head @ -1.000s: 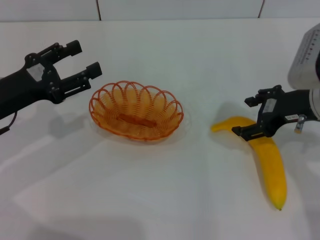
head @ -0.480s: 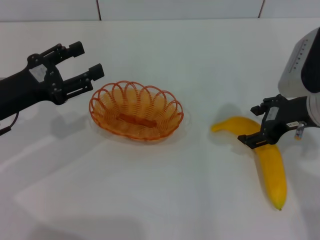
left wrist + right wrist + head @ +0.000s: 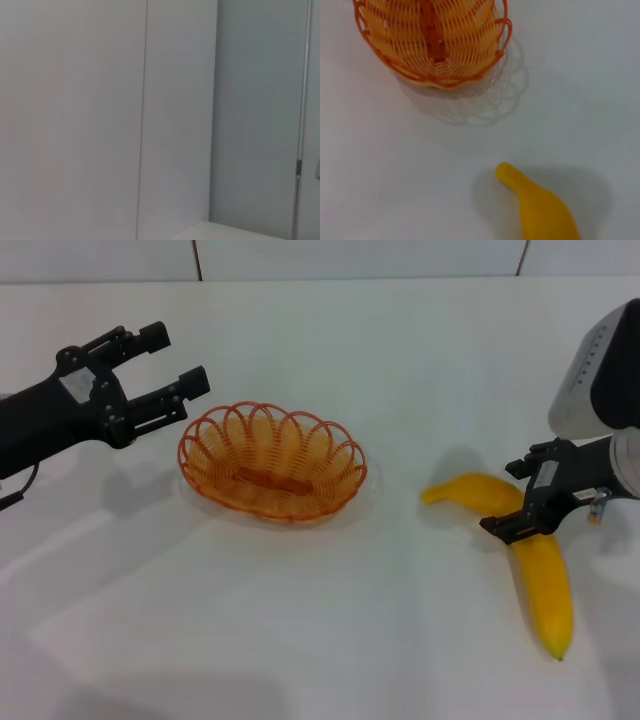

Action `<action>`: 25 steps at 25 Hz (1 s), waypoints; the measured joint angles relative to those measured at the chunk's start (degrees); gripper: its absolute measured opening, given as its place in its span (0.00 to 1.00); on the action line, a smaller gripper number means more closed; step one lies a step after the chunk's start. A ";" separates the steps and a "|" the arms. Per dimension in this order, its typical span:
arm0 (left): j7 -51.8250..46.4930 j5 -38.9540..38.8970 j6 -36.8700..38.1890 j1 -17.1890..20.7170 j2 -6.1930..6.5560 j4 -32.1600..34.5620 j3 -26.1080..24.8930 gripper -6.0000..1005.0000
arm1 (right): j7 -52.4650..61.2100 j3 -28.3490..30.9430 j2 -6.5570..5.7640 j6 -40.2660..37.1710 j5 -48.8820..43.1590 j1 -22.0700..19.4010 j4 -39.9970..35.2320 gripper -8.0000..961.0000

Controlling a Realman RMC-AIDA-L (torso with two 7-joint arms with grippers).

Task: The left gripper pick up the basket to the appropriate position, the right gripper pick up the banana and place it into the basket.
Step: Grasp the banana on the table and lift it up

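Observation:
The orange wire basket (image 3: 300, 445) sits left of the table's middle, with nothing in it; the right wrist view shows it too (image 3: 465, 45). My left gripper (image 3: 177, 358) hovers open just off the basket's left rim, not touching it. The yellow banana (image 3: 542, 575) lies on the table at the right, and its stem end (image 3: 540, 210) appears in the right wrist view. My right gripper (image 3: 507, 497) is open over the banana's bend, one finger on each side. The banana rests flat on the table.
The white table (image 3: 330, 640) stretches between basket and banana. A tiled wall edge (image 3: 360, 278) runs along the back. The left wrist view shows only pale wall panels (image 3: 100, 120).
My right gripper has slid right and slightly down along the banana, still open. The left gripper has barely moved. Basket and banana have not moved.

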 joint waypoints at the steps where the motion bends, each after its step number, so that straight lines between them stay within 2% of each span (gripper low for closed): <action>1: 0.00 0.00 0.00 0.00 0.00 0.00 0.00 0.79 | 0.00 0.00 0.00 0.00 0.00 0.10 0.21 0.88; 25: 0.00 0.00 0.00 -0.05 -0.09 0.00 0.00 0.79 | 0.22 -0.08 0.00 0.10 -0.05 1.50 1.98 0.87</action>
